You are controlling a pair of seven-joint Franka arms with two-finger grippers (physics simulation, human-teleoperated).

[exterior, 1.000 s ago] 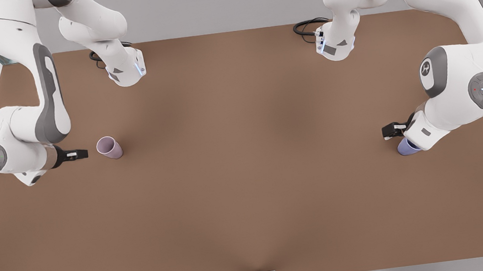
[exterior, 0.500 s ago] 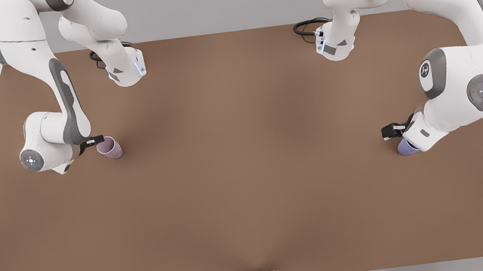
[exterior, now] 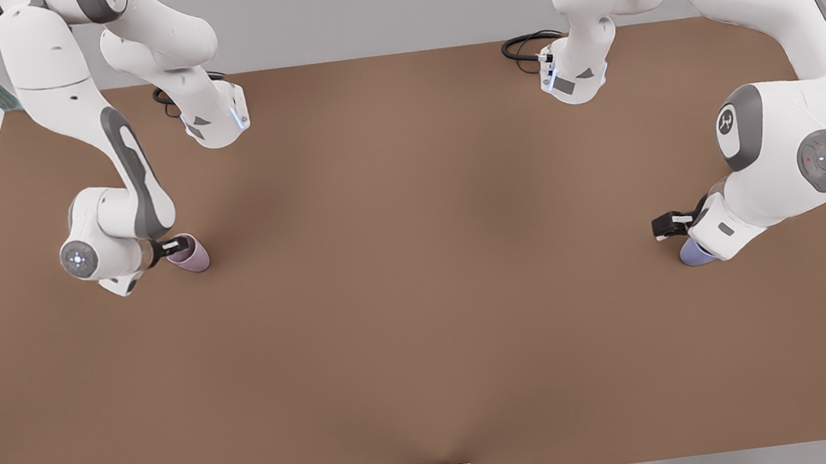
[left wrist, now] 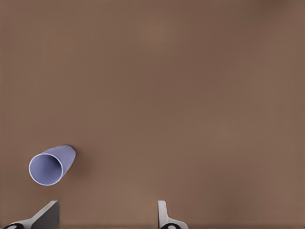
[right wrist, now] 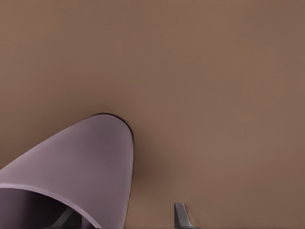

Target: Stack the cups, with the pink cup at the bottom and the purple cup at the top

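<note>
Two cups stand well apart on a brown table (exterior: 422, 302) against a grey wall. On the front view's left, the right gripper (exterior: 171, 248) straddles the pink cup's (exterior: 192, 256) rim, fingers spread. Wide bare tabletop lies between. On the right, the left gripper (exterior: 670, 224) hovers spread above the purple cup (exterior: 693, 253)

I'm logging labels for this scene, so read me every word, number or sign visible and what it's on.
No readable words or numbers.
Round emblem on the white arm at the front view's right: a symbol, not letters.
Pale pink tapered cup, at the right gripper: plain.
Lavender tapered cup, near the left gripper: plain.
</note>
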